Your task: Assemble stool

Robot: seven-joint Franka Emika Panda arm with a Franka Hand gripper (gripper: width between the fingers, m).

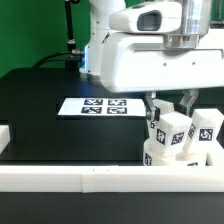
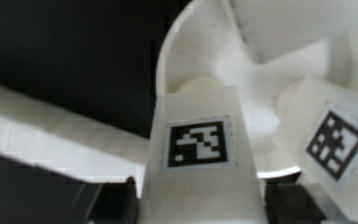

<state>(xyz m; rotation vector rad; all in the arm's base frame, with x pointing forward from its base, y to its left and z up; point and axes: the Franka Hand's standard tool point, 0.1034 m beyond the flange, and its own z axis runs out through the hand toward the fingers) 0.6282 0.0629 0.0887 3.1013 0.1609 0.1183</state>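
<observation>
Up close on the wrist view, the tagged white blocky plastic leg [image 2: 202,130] fills the middle and runs out of the picture at its upper, gripped end, with its lower end in view. Beside it, the second tagged white leg [image 2: 336,135] is sliced by the edge, its tag fully seen. Everything there is soft and blurred. In the exterior view, the thick round white seat disc [image 1: 158,157] sits mostly behind the long white border rail [image 1: 90,178], and its holes cannot be made out. The gripper [image 1: 171,104] holds the front leg's top, its left fingertip in view. The arm above is cut off. Tag patterns can be made out.
</observation>
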